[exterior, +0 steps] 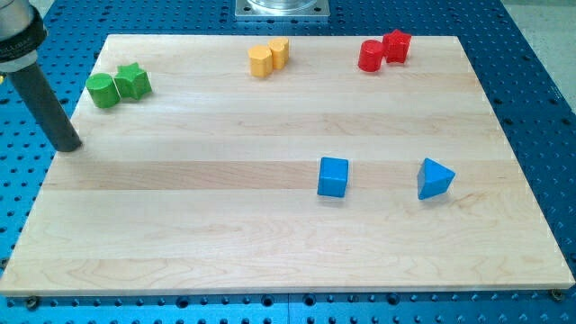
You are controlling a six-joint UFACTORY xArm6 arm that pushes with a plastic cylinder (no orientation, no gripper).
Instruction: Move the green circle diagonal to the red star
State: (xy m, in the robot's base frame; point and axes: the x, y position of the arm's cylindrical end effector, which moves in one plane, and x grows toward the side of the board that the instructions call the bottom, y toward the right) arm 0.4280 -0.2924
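Observation:
The green circle (103, 91) sits at the board's upper left, touching a green star (133, 81) on its right. The red star (397, 45) is at the view's top right, touching a red circle (371, 56) on its left. My tip (68, 145) rests at the board's left edge, below and to the left of the green circle, a short gap apart from it.
Two yellow blocks (268, 57) touch each other at the top middle. A blue cube (333, 176) and a blue triangle (435, 178) sit right of centre. The wooden board (180, 234) lies on a blue perforated table.

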